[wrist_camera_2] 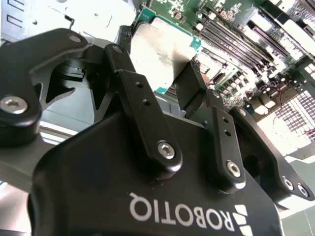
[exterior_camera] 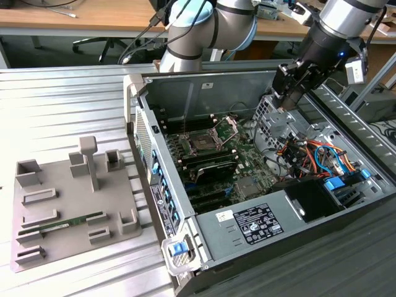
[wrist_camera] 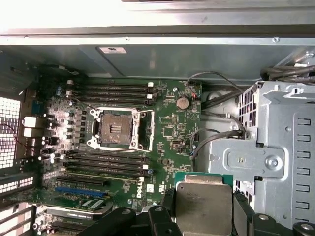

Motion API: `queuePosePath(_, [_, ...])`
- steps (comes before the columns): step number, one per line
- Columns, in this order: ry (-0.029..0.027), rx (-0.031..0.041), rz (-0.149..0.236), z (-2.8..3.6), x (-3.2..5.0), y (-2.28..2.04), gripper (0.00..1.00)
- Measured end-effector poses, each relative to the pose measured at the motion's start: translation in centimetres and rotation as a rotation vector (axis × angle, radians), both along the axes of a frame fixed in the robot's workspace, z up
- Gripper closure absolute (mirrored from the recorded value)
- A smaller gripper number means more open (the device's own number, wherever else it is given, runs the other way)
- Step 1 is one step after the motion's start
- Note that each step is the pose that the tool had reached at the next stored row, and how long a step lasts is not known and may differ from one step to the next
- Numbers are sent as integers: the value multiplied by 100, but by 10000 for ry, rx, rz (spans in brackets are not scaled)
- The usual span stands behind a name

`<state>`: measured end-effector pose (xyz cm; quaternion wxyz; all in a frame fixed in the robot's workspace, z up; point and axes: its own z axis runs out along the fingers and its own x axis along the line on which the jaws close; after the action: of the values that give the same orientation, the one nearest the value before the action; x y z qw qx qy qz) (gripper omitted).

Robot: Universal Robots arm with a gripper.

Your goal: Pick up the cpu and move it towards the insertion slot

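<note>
Pincer point(wrist_camera: 204, 209) pinches the cpu point(wrist_camera: 203, 204) by two opposite edges, its silvery lid showing in both wrist views, held in the air above the green motherboard point(wrist_camera: 167, 128) beside the grey drive cage point(wrist_camera: 266, 147). Well apart from it, the insertion slot point(wrist_camera: 118, 129) lies open, its metal bracket raised, with black memory slots point(wrist_camera: 115, 91) flanking it. Loose cables point(wrist_camera: 216, 137) run between slot and cage.

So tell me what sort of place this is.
Probably a robotics lab or test workshop. An open computer case lies on a ribbed metal table with its motherboard bare. A grey parts tray sits beside it, and wooden desks with cables stand behind. The gripper holds the cpu.
</note>
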<state>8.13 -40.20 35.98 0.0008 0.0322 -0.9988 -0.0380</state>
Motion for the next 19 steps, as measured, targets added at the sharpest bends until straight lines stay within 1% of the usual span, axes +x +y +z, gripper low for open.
queuePosePath(9, [1,-2,1,-27,-38,1,45])
queuePosePath(14, [0,-1,0,-55,-54,1,45])
queuePosePath(19, [0,-1,1,-75,-105,27,45])
